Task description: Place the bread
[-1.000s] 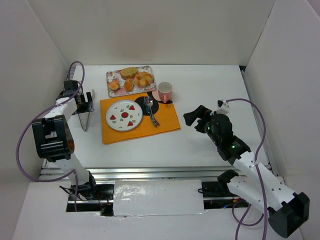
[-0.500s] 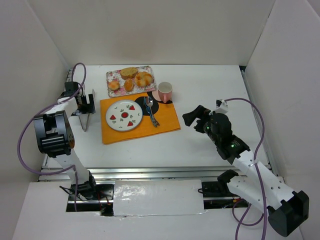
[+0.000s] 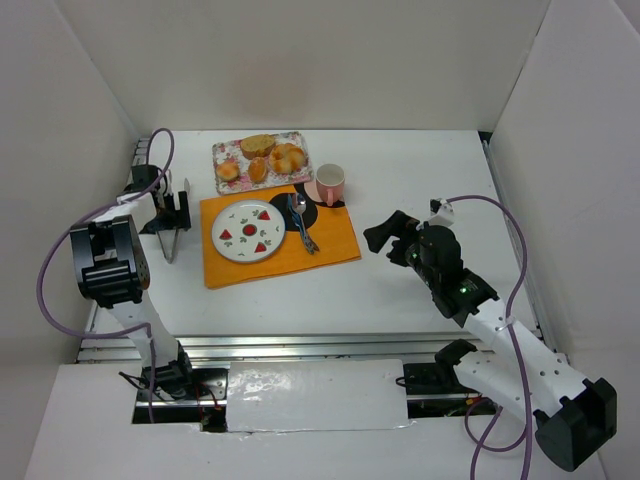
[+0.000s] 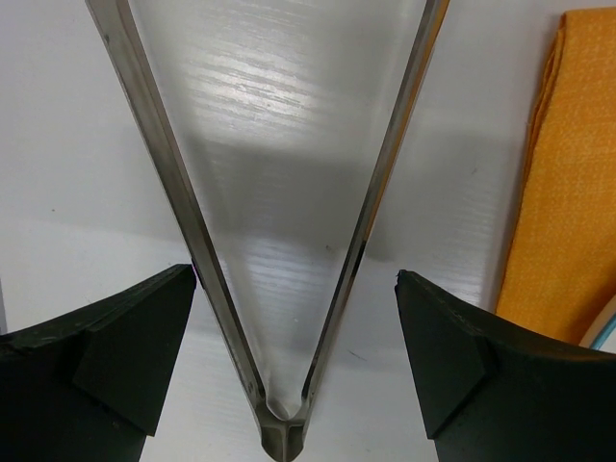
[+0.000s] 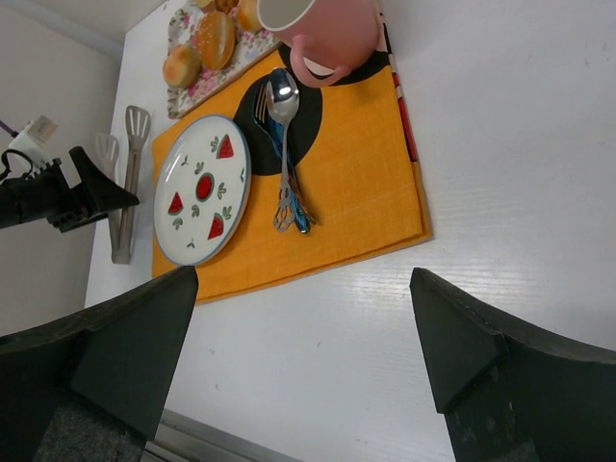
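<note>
The bread [image 3: 258, 170], a small oval golden-brown bun, lies on the floral tray [image 3: 225, 152] at the back; it also shows in the right wrist view [image 5: 216, 38]. The white strawberry plate [image 3: 247, 231] sits on the orange placemat [image 3: 330, 245]. My left gripper [image 3: 172, 214] is open, low over the table, its fingers on either side of the hinge end of metal tongs [image 4: 279, 423] without touching them. My right gripper [image 3: 385, 233] is open and empty above bare table to the right of the placemat.
A darker round loaf [image 3: 257, 145], pale clustered rolls [image 3: 288, 158] and another small bun [image 3: 229, 171] share the tray. A pink mug [image 3: 330, 184] stands on the placemat's back right corner. A spoon and fork [image 3: 301, 222] lie beside the plate. White walls enclose the table.
My left gripper has shifted slightly nearer along the tongs and its arm has turned. My right gripper has edged a little to the left.
</note>
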Controlling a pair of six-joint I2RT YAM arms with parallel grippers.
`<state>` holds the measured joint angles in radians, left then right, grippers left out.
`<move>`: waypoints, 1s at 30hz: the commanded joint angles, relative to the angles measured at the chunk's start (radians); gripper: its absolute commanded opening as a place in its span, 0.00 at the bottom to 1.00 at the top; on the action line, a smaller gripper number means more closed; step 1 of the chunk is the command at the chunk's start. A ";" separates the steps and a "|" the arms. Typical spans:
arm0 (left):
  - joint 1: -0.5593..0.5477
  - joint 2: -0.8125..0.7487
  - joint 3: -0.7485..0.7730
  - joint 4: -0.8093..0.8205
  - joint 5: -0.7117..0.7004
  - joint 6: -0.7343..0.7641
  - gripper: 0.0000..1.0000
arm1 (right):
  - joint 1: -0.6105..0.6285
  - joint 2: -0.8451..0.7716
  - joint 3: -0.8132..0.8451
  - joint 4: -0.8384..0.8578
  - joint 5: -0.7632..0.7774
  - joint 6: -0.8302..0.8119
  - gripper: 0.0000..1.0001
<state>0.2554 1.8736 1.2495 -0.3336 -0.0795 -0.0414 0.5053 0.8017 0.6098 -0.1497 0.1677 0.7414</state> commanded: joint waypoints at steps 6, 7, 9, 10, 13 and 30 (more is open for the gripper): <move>0.008 0.041 0.074 -0.008 -0.009 0.023 1.00 | -0.004 -0.001 0.050 0.021 0.000 -0.013 1.00; 0.010 0.044 0.076 -0.008 -0.009 0.021 0.99 | -0.004 -0.002 0.050 0.021 -0.005 -0.013 1.00; 0.010 0.047 0.074 -0.005 -0.028 0.017 1.00 | -0.004 -0.002 0.050 0.021 -0.014 -0.011 1.00; 0.010 0.050 0.077 -0.005 -0.032 0.015 0.99 | -0.002 -0.002 0.050 0.021 -0.016 -0.011 1.00; 0.012 0.070 0.085 -0.012 -0.029 0.011 1.00 | -0.005 -0.006 0.048 0.022 -0.010 -0.011 1.00; 0.058 0.108 0.090 0.012 0.026 0.006 0.99 | -0.004 0.013 0.051 0.025 -0.013 -0.013 1.00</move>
<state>0.3027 1.9472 1.3052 -0.3283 -0.0677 -0.0334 0.5049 0.8085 0.6102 -0.1493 0.1562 0.7410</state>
